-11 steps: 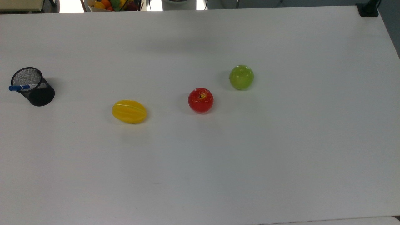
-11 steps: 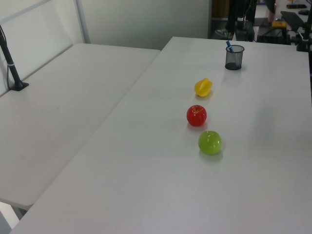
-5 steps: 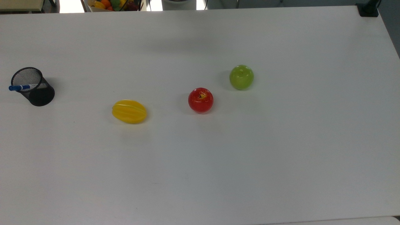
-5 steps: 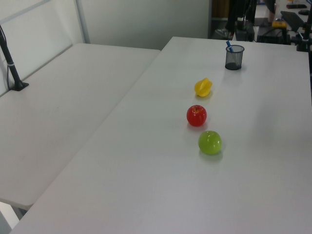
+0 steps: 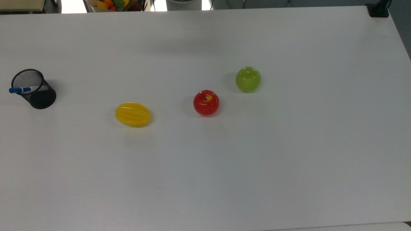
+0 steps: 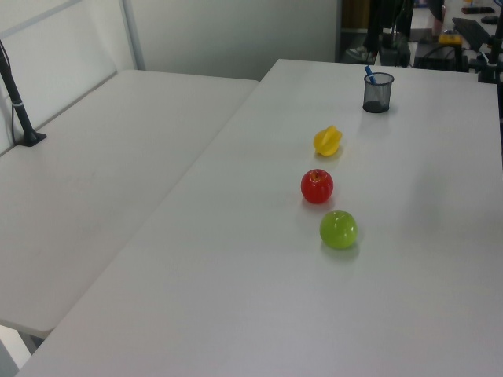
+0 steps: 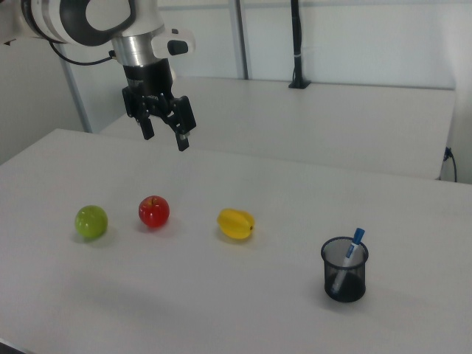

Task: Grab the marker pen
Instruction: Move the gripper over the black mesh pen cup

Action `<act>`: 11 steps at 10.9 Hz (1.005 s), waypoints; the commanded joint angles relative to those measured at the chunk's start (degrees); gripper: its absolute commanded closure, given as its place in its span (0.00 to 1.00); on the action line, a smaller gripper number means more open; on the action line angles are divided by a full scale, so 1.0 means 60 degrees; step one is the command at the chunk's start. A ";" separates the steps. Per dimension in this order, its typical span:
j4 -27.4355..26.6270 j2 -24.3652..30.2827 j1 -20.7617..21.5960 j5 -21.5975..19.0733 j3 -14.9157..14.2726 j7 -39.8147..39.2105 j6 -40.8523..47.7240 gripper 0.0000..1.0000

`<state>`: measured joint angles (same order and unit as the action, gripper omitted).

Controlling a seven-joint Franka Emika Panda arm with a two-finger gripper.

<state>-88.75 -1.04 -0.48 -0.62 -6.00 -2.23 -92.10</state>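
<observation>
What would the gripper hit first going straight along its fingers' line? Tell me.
The gripper points down, fingers open. Its line looks free down to the bare table, in front of the red apple. Depth is uncertain from the right view.

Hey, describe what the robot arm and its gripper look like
In the right view, the arm is glossy white with rounded segments, grey joint caps and a metallic silver wrist collar. A thin dark cable runs alongside it. The gripper is black, with a boxy body and two slim black fingers.
</observation>
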 commanded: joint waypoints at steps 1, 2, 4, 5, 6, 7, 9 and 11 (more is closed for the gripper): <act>0.0040 -0.0237 0.0051 -0.0013 -0.0229 -0.0112 -0.0815 0.00; 0.0011 -0.0267 0.0065 -0.0028 -0.0520 -0.0170 -0.1227 0.00; 0.0011 -0.0703 0.0065 -0.0042 -0.1003 -0.0273 -0.1916 0.00; -0.0004 -0.0953 0.0065 -0.0086 -0.1296 -0.0273 -0.2471 0.00; -0.0033 -0.1202 0.0051 -0.0376 -0.1618 -0.0287 -0.3114 0.00; -0.0033 -0.1494 0.0036 -0.0814 -0.1984 -0.0331 -0.3759 0.00; -0.0019 -0.2168 -0.0066 -0.1518 -0.2527 -0.0680 -0.4946 0.00; -0.0019 -0.2871 -0.0096 -0.2469 -0.3142 -0.1063 -0.6118 0.05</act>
<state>-88.88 -14.41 -1.36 -9.54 -21.09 -5.55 -122.12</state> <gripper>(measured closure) 0.022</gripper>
